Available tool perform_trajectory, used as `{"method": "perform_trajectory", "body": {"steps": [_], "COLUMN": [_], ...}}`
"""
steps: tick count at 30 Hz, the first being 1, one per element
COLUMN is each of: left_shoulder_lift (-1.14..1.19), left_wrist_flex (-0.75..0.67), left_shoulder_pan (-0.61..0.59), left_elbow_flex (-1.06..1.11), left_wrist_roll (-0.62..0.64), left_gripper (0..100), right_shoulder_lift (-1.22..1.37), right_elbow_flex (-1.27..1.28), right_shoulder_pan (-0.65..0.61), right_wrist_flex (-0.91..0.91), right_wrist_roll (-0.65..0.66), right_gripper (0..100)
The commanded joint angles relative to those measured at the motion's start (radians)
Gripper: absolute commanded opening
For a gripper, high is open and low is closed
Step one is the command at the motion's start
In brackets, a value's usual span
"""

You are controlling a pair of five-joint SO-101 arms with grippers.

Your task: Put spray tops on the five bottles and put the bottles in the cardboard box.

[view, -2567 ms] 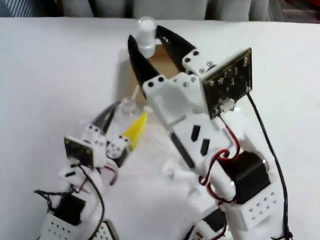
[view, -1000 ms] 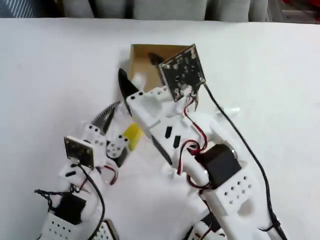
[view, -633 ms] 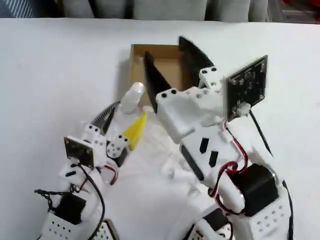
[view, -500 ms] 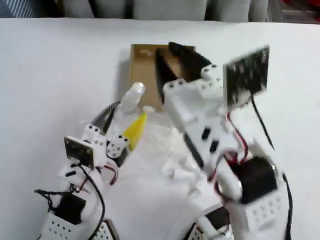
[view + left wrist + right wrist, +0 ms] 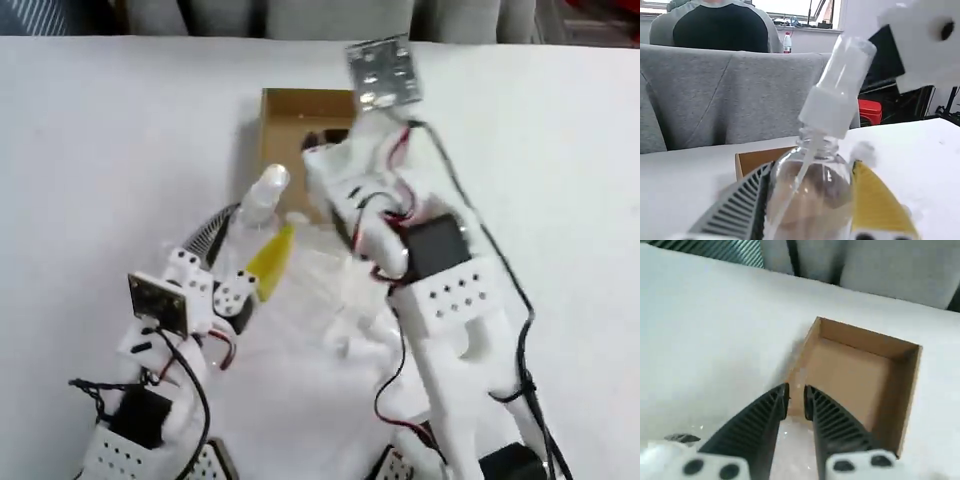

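The clear bottle (image 5: 810, 200) is held just beside the near left corner of the cardboard box (image 5: 860, 365), with a white spray top (image 5: 836, 92) sitting tilted on its neck. The left gripper (image 5: 812, 170) clamps the bottle's body between a grey finger and a yellow one. The right gripper (image 5: 795, 399) hangs at the box's near edge, fingers almost together and nothing between them. The box sits toward the far edge of the table (image 5: 100, 130)

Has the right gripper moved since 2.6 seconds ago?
Yes. The right gripper held the spray top above the far edge of the cardboard box; now it is empty, drawn back toward the box's near side.
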Motion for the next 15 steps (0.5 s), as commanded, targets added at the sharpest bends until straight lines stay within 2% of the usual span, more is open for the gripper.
{"method": "perform_trajectory", "body": {"steps": [1,8,15], "left_shoulder_lift": [-0.013,-0.013,-0.013], "left_wrist_flex": [-0.035,-0.035,-0.035], "left_shoulder_pan": [-0.005,-0.005,-0.005], "left_elbow_flex": [-0.017,-0.017,-0.017], "left_wrist_roll": [0.008,0.008,0.009], "left_gripper": [2,2,2], "right_shoulder_lift": [-0.002,-0.001,-0.002], "right_elbow_flex": [-0.015,-0.009,-0.009], "right_shoulder_pan": [-0.085,-0.108,-0.008], "right_wrist_flex": [-0.002,0.002,0.004], "right_wrist_roll": [-0.009,-0.006,-0.008], "right_gripper": [2.3,2.3,2.3]}}
